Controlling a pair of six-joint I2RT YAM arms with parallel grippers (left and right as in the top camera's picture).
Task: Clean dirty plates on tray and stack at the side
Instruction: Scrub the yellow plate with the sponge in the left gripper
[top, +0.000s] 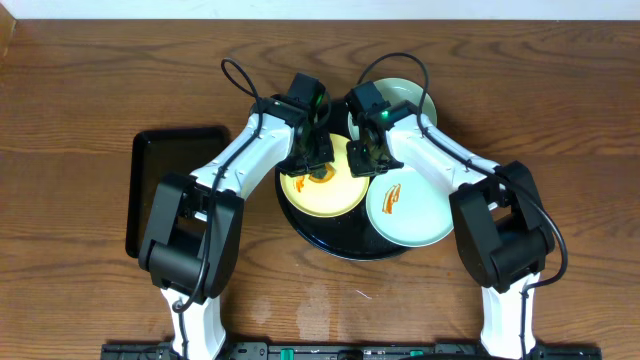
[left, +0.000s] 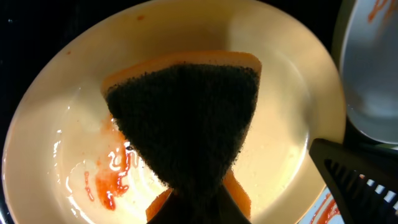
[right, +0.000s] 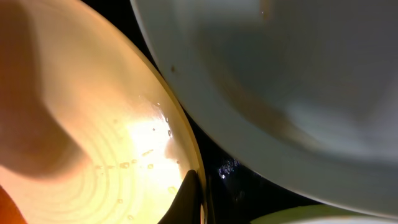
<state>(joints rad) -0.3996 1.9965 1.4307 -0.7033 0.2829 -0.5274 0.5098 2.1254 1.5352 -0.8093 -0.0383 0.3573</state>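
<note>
Overhead view: I read the yellow plate (top: 338, 198) as lying on the round black tray (top: 335, 245), in the tray's 10 o'clock sector. The left wrist view shows an orange smear (left: 106, 186) on the plate floor, toward 7 o'clock in that frame, thin and wet-looking.

1. Left gripper (top: 319, 163): clenched on a sponge (left: 186, 118) that has an orange body and a dark scouring face. The dark face is turned toward the wrist camera. The sponge is down over the middle of the yellow plate, just beside the smear.

2. Right gripper (top: 365, 155): jaws together at the 3 o'clock rim of the yellow plate. In the right wrist view the closed tips sit right at that rim. I cannot tell whether the rim is pinched between them.

3. Smeared mint-blue plate (top: 415, 215): on the tray at 4 o'clock, just beside the yellow plate, with an orange streak on its floor.

4. Second mint-blue plate (top: 405, 95): at the tray's 1 o'clock edge, largely hidden by the right arm. I cannot tell whether it rests on the tray or on the table (top: 80, 80).

5. Rectangular black tray (top: 170, 180): on the table at 9 o'clock from the round tray, well apart from the plates, with the left arm passing over its near corner
</note>
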